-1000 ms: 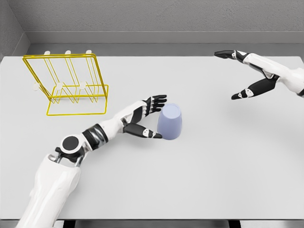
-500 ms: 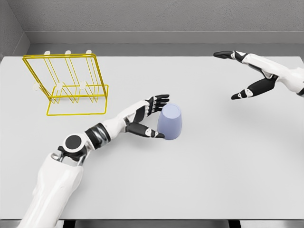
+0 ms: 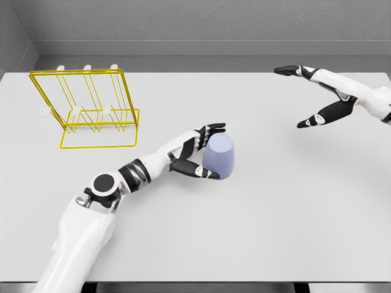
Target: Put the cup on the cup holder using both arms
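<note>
A pale blue cup (image 3: 219, 157) stands upside down on the white worktop (image 3: 275, 207). The left hand (image 3: 197, 152) cups its side, fingers (image 3: 214, 129) spread. The right hand (image 3: 324, 91) hovers open, well apart. A yellow wire cup holder (image 3: 91, 110) stands far left.

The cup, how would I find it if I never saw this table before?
Look at the big pale grey table, then find the yellow wire rack at its far left. Go right and nearer, to where the left hand reaches in: the cup stands there upside down. It is the only lavender thing, smooth and solid.
</note>
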